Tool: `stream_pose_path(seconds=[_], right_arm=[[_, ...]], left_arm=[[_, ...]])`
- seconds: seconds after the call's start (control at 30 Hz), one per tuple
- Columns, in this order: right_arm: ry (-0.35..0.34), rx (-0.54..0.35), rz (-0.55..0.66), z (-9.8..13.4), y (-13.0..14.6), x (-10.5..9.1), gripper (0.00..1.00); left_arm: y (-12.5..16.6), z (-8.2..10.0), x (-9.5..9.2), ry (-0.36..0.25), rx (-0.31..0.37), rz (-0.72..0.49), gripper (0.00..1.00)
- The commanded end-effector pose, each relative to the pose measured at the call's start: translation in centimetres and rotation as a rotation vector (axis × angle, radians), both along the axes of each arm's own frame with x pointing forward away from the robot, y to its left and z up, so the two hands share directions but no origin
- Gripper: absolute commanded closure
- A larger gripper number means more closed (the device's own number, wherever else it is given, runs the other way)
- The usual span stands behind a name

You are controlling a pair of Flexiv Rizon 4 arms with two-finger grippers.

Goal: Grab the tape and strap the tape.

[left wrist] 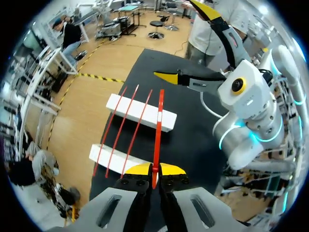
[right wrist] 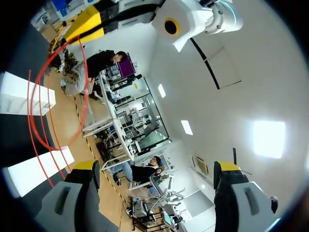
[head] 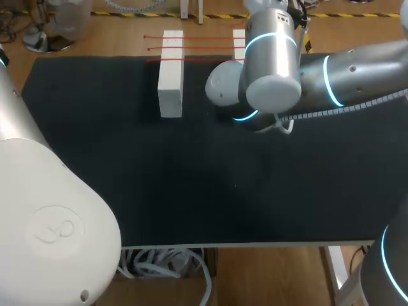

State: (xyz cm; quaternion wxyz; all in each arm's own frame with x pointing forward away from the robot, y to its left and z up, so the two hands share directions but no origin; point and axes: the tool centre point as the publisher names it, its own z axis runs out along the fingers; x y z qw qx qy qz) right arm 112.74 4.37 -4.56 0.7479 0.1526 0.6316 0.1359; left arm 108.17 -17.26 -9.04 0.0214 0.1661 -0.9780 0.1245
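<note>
- Gripping one point of the round loop of thin red plastic strap (left wrist: 158,130), your left gripper (left wrist: 154,170) has its yellow tips pinched together on it from both sides. That strap is the tape of the task.
- From that pinch, the strap curves round in a loop and back to the left gripper. It passes over the two white foam blocks (left wrist: 112,101) on the black worktop (head: 223,191), and it hangs as a loop from your left gripper.
- Your right gripper (right wrist: 156,165) is spread wide with nothing between its fingers. In its own wrist view the red straps lie off beside one finger, not in the gap.
- The relation that counts shows in the left wrist view. The far bend of the strap's loop hangs well away from the nearer yellow fingertip (left wrist: 169,76) of the right gripper, without touching it. The other finger stands well above.
- Your right arm is plainly the one with an empty gripper. My reading is that the next move belongs to it: bring the open gap down and around the far bend of the strap, crossing the strap's length rather than running along it.
- Three other red straps (left wrist: 123,130) lie side by side across both blocks, beside the held one and roughly parallel to each other. Take care that the right fingers close on the held strap only.
- From the head view you get little help. The right arm covers the far block, and neither the held strap nor the left gripper is seen there.
</note>
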Motion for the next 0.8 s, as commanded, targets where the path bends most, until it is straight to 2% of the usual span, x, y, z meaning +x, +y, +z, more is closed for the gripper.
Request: stream_pose_path(seconds=[0.03,0.17,0.33,0.53,0.63,0.7,0.8], right_arm=[[0.009,-0.001,0.006,0.4,-0.2,-0.1,0.00],[0.009,-0.001,0.006,0.4,-0.2,-0.1,0.00],[0.009,-0.001,0.006,0.4,-0.2,-0.1,0.00],[0.009,-0.001,0.006,0.4,-0.2,-0.1,0.00],[0.009,-0.001,0.006,0.4,-0.2,-0.1,0.00],[0.009,-0.001,0.006,0.4,-0.2,-0.1,0.00],[0.009,-0.001,0.006,0.4,-0.2,-0.1,0.00]], left_arm=[[2.0,-0.1,-2.6,0.026,0.034,0.104,1.00],[5.4,-1.2,-6.1,0.042,0.041,0.252,1.00],[8.9,-2.3,-8.4,0.097,0.082,0.377,1.00],[12.8,-2.8,-10.1,0.141,0.135,0.474,1.00],[14.9,-3.2,-10.8,0.160,0.130,0.518,1.00],[16.1,-3.3,-11.3,0.179,0.161,0.541,1.00],[17.9,-3.3,-11.8,0.192,0.162,0.573,1.00]])
